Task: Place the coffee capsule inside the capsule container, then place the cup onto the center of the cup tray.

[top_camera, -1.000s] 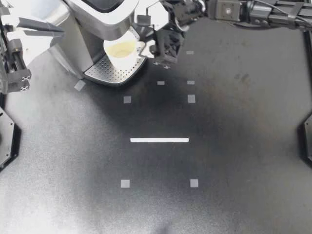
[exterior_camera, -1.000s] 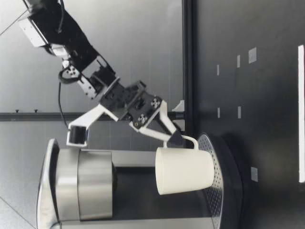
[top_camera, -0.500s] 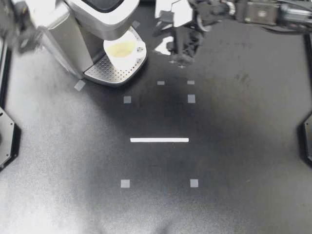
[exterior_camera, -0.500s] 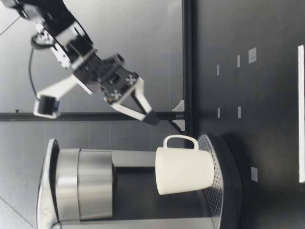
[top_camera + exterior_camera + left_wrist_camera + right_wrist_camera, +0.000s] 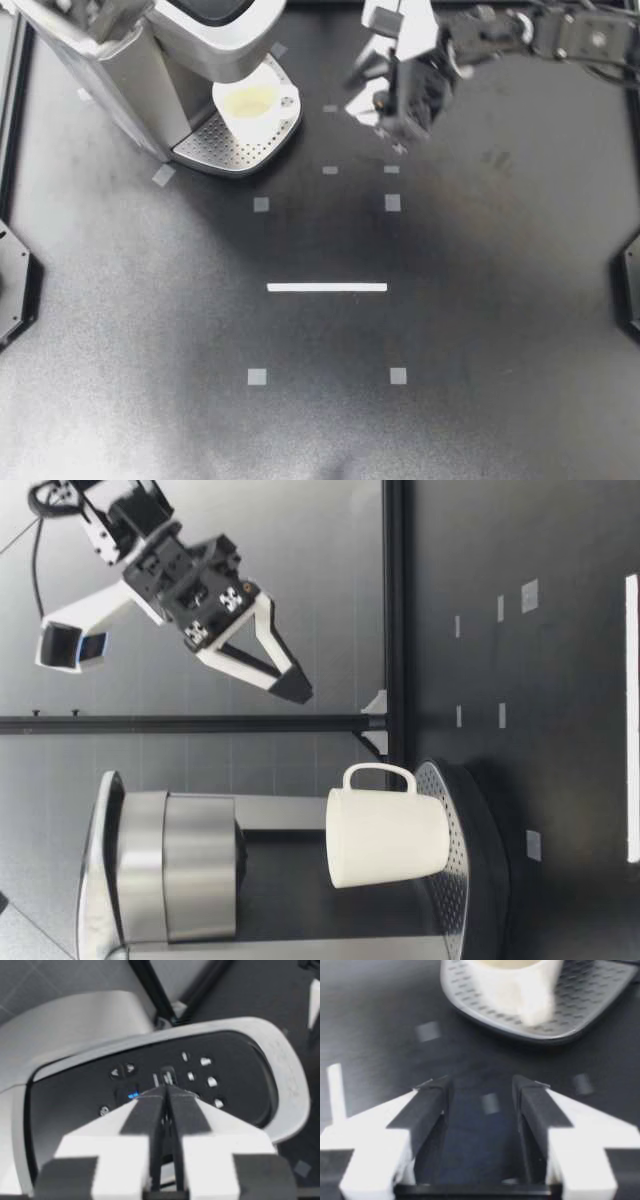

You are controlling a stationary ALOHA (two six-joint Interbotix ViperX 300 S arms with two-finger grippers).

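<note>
Our right gripper [image 5: 392, 132] come off the cup [image 5: 252, 103] handle, drawn well apart from the cup, its fingertips about level with the rim, our left gripper [image 5: 120, 15] swung in nearer the cup, over the machine [image 5: 150, 70].

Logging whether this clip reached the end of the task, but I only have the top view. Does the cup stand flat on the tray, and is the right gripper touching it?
Observer: In the low view the cup stands upright on the tray. The right gripper is higher than the cup and off to the side of its handle, not touching it.
Operator: Is that gripper carrying anything?
Observer: No. The right wrist view shows its fingers apart, with only table between them.
Operator: And the left gripper?
Observer: The left wrist view shows the left gripper shut, with nothing visible in it, over the buttons on top of the coffee machine.
</note>
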